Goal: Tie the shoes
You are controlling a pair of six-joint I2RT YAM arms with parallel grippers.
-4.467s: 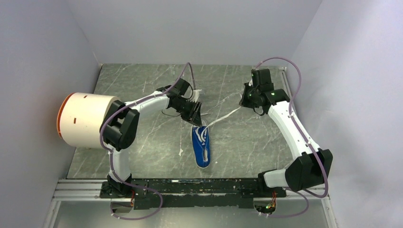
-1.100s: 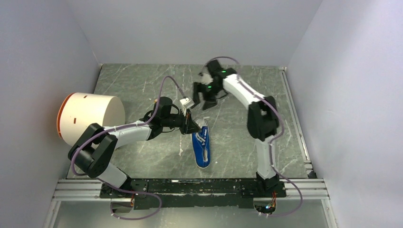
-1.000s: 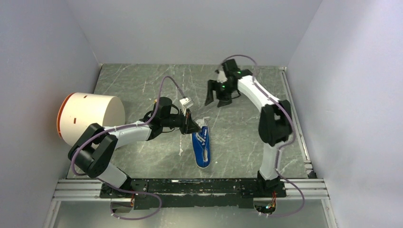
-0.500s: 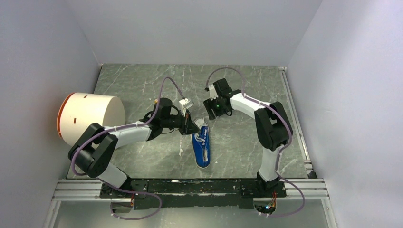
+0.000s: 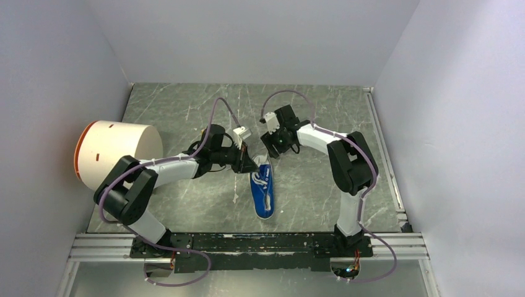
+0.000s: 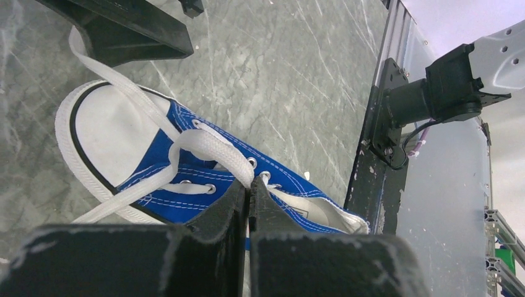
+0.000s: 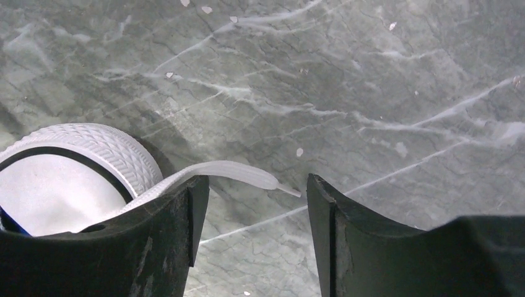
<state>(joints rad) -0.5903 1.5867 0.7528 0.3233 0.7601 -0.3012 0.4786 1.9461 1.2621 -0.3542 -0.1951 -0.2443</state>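
**Top view:** The shoe [image 5: 262, 189] lies mid-way across the table [image 5: 186, 111], toe toward the far edge. The right gripper [image 5: 272, 148] has swung in from the right to the toe. The left gripper [image 5: 251, 164] stays at the toe's left side.

**Left wrist view:** The fingers are together, clamped on the lace [image 6: 207, 143] above the eyelets.

**Right wrist view:** The jaws stand apart, narrowing. The lace end [image 7: 241, 170] lies between them, ungripped. It is probably the next strand to be taken, and no knot is begun.

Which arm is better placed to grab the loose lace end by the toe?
Right. The right hand is open around the loose lace end beside the toe cap; the left hand is shut on the other lace.
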